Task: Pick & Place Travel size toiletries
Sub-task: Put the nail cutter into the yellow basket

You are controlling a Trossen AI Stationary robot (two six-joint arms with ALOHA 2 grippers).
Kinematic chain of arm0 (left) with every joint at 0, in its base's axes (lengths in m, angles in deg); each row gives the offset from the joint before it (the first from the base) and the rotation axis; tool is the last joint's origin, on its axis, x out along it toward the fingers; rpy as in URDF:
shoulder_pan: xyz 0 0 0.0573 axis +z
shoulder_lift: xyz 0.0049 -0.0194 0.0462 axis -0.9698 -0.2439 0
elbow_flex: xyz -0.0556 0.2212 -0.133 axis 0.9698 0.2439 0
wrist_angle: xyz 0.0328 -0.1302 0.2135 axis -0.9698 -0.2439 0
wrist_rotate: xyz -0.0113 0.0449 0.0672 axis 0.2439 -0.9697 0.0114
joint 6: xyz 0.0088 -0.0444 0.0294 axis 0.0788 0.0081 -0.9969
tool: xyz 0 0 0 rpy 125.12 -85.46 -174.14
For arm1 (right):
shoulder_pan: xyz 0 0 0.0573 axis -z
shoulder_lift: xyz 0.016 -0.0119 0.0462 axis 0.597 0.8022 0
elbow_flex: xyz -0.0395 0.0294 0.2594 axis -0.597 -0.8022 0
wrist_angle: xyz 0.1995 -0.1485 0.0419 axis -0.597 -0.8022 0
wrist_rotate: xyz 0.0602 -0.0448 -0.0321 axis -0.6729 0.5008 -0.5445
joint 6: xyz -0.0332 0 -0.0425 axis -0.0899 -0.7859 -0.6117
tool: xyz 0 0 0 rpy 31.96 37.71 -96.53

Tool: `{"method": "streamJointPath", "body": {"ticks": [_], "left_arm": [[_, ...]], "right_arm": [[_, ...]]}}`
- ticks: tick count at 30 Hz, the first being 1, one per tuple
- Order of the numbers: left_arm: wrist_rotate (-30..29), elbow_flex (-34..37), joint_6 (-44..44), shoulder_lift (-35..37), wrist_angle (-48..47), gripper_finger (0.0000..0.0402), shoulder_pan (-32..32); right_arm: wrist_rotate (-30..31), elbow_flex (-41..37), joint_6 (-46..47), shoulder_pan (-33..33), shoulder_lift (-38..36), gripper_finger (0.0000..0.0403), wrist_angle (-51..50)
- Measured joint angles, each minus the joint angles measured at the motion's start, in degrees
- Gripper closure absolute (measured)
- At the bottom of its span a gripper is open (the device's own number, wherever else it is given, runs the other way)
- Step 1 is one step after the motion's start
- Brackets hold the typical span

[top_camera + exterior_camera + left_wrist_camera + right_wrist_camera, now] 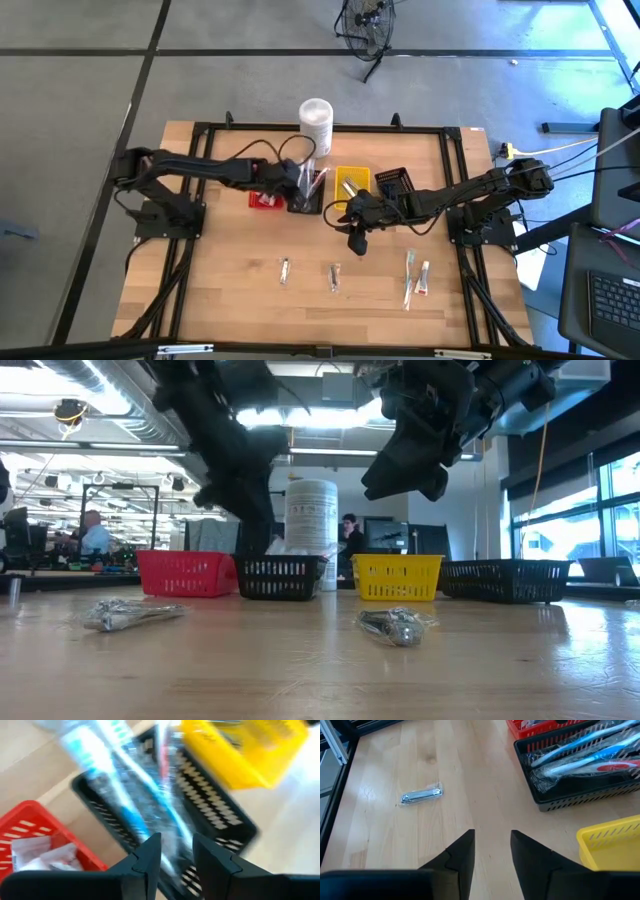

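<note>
Wooden table [230, 300], open workshop room beyond.
Left gripper [305, 178] open over the black basket [305, 200] of toothbrushes [585, 757]; right gripper [357, 238] open, empty, mid-table. Wrapped toiletries [334, 277] lie along the near edge.

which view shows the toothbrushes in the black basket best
The right wrist view: the toothbrushes lie sharp in the black basket, though cut off by the right edge. The left wrist view has them close but smeared by motion. The high view shows them small and partly under the left arm. In the low view the basket wall hides them.
</note>
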Motion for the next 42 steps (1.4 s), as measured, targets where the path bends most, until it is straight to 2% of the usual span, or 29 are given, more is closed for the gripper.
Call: {"method": "streamJointPath", "body": {"ticks": [6, 11, 16, 21, 25, 28, 30, 35, 42], "left_arm": [[-3.49, 0.0, -2.72, 4.23, 0.02, 0.0295, -8.33], [-4.83, 0.0, -1.3, 4.87, -0.2, 0.0295, -16.04], [-4.0, 0.0, 10.12, 4.29, -0.63, 0.0295, -23.41], [-8.16, 0.0, 21.45, 3.28, -1.5, 0.0295, -30.11], [-10.32, 0.0, 26.89, 0.95, -1.29, 0.0295, -34.29], [-10.56, 0.0, 30.98, -1.49, -1.55, 0.0291, -36.08], [-7.85, 0.0, 31.67, -3.24, -1.81, 0.0286, -36.66], [-5.1, 0.0, 32.15, -6.2, -3.88, 0.0268, -35.98], [-1.79, 0.0, 38.5, -9.09, -3.15, 0.0239, -35.19]], "right_arm": [[-0.01, -0.02, -0.61, -0.23, 0.0, 0.0267, -0.02], [-0.01, -0.02, -0.61, -1.67, 0.0, 0.0262, -0.02], [-0.01, -0.02, -0.59, -3.02, 0.0, 0.0264, -0.02], [-0.01, -0.02, -0.59, -3.56, -0.01, 0.0273, 0.0], [0.03, -0.02, -0.58, -3.56, 0.0, 0.028, 0.27], [0.76, -0.02, -0.57, -3.56, 0.0, 0.0283, 0.35], [0.88, -0.02, -0.58, -3.56, 0.0, 0.0284, 0.44], [0.91, -0.02, -1.25, -3.56, 0.0, 0.0279, 0.44], [1.08, -0.02, -1.52, -3.56, -0.01, 0.027, 0.45]]}}
